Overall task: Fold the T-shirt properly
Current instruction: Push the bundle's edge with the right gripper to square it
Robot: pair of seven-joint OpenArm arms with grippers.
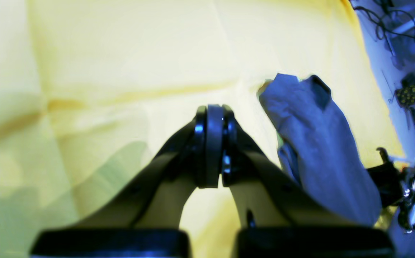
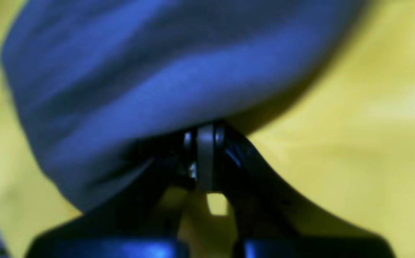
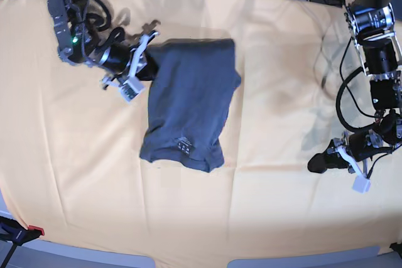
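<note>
Upper left of the base view, the right gripper is pinching the T-shirt, which is folded lengthwise and partly lifted off the orange-yellow cloth; lower right, the left gripper is sitting pressed together, holding nothing.

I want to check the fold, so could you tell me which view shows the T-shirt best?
The base view: the whole T-shirt is folded lengthwise, partly lifted off the orange-yellow cloth, collar label visible. The left wrist view catches it small and off to one side; the right wrist view shows only a blurred close-up fold.
</note>
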